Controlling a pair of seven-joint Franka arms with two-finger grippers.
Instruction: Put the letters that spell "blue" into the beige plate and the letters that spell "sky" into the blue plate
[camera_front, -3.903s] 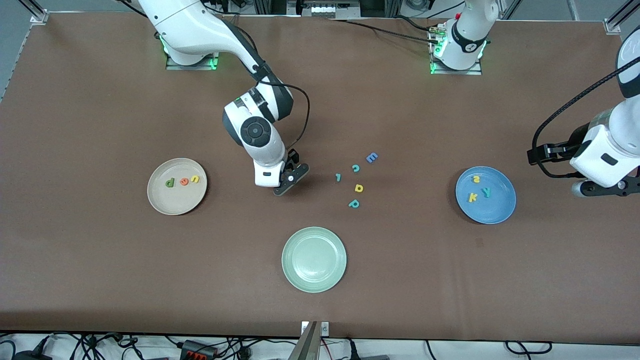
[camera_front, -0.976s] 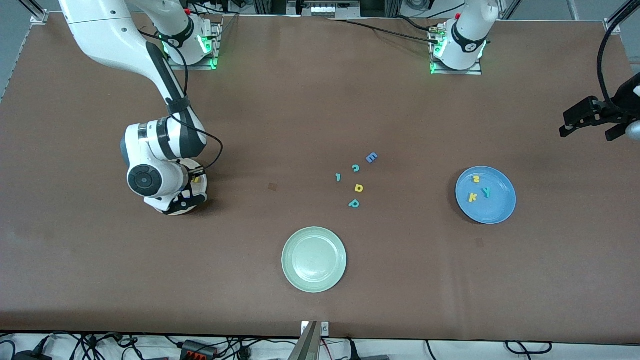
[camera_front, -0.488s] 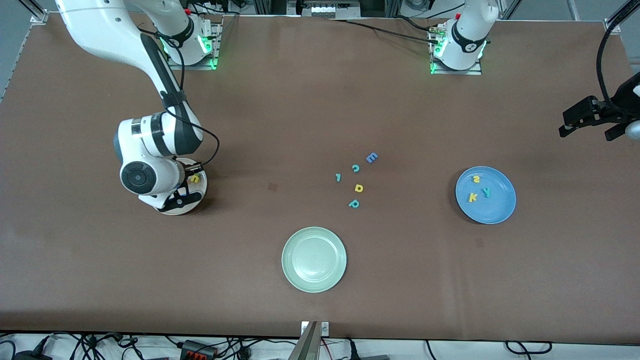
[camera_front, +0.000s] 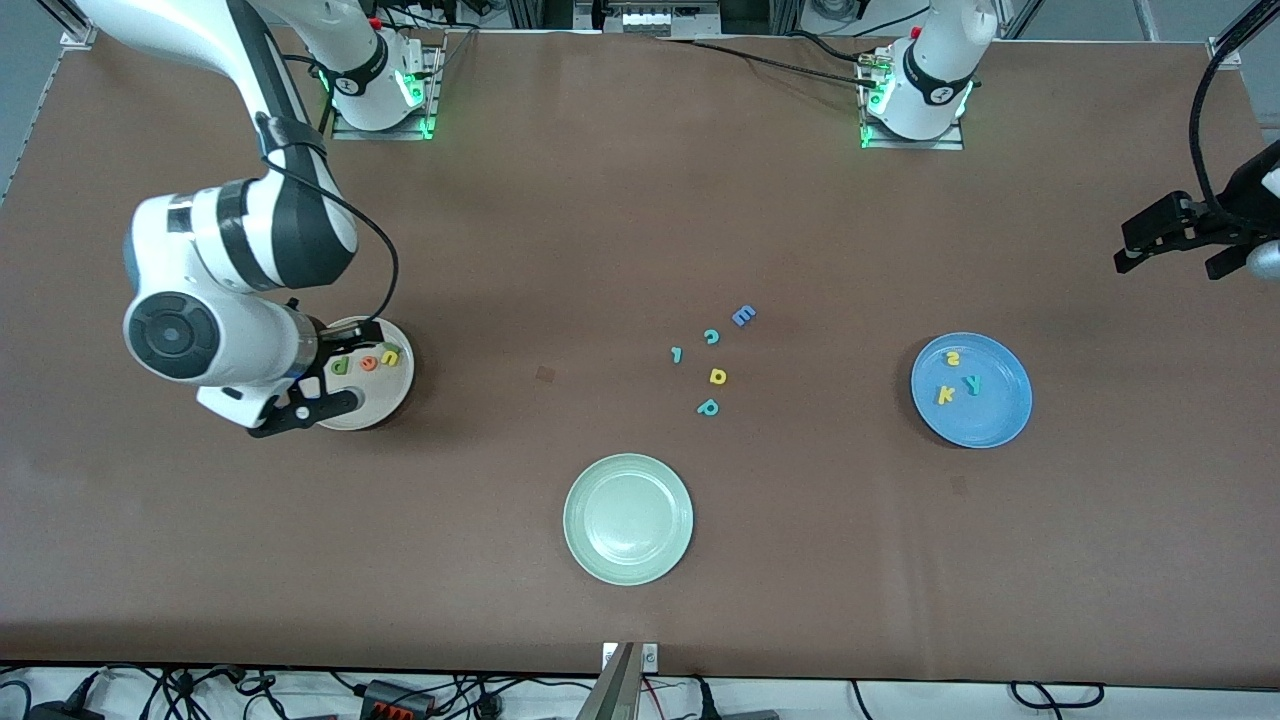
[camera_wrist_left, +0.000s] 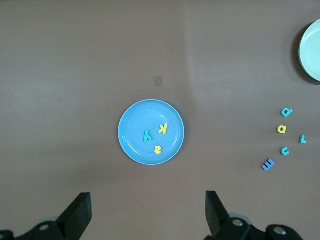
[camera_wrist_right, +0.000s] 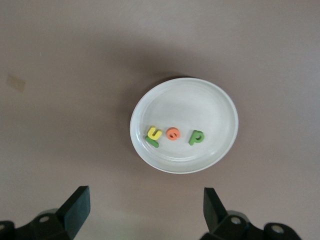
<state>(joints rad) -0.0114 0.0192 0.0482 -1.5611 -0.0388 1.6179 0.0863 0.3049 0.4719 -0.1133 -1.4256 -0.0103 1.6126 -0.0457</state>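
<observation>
Beige plate (camera_front: 385, 405) toward the right arm's end of the bench, b (camera_wrist_right: 196, 137), e (camera_wrist_right: 173, 133), u (camera_wrist_right: 155, 133) in it, l (camera_wrist_right: 152, 142) touching u, blue plate (camera_front: 1000, 425) toward the left arm's end holding s (camera_front: 953, 358), k (camera_front: 944, 395), y (camera_front: 971, 383), loose letters (camera_front: 712, 360) between the plates.

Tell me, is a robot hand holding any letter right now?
No. The right gripper is open over the beige plate, and the left gripper waits open over the table by the blue plate.

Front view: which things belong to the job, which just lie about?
Job: beige plate with green b, green l, yellow u, orange e; blue plate with yellow s, yellow k, teal y; right gripper, open, over the beige plate; left gripper, open, waiting over the table's left-arm end.
Lying about: pale green plate, blue E, teal c, teal hooked letter, yellow a, teal p.
</observation>
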